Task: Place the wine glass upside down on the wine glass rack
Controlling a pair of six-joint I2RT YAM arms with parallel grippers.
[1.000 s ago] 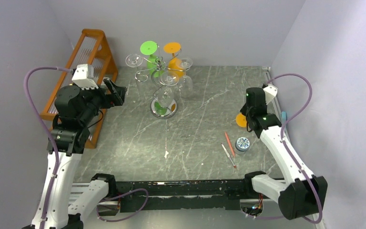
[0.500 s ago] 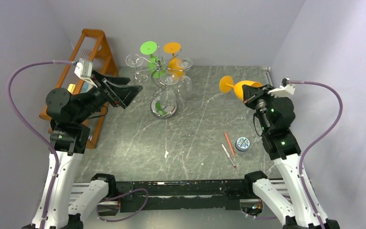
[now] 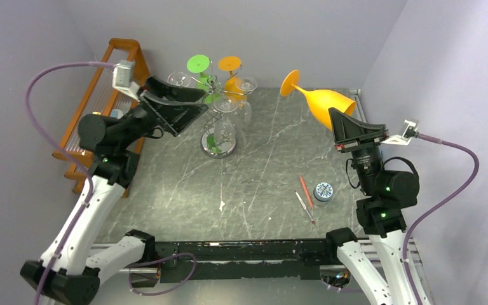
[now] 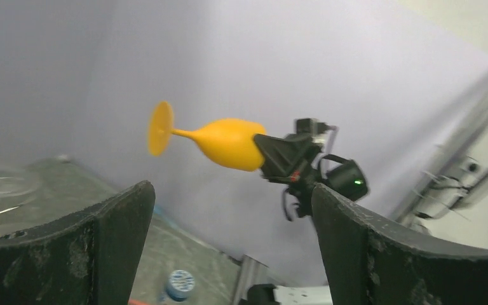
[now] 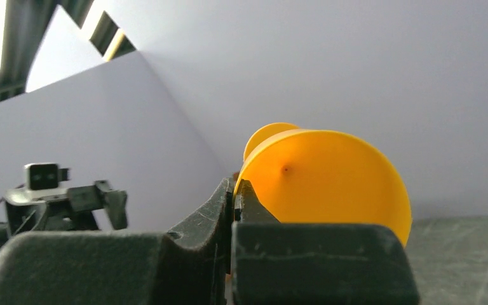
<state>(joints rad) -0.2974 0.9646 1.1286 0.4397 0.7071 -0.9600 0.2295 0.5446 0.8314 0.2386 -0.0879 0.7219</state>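
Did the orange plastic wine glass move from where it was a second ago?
Yes. The orange plastic wine glass, pinched at its rim by the right end effector, has gone farther from the small round tin, toward the back wall.

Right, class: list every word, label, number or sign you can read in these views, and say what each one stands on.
No text can be read in any view.
On the round lid by the pens: a blue and white print, too small to read from above and blurred in the left wrist view.
On the orange glass: no lettering shows.
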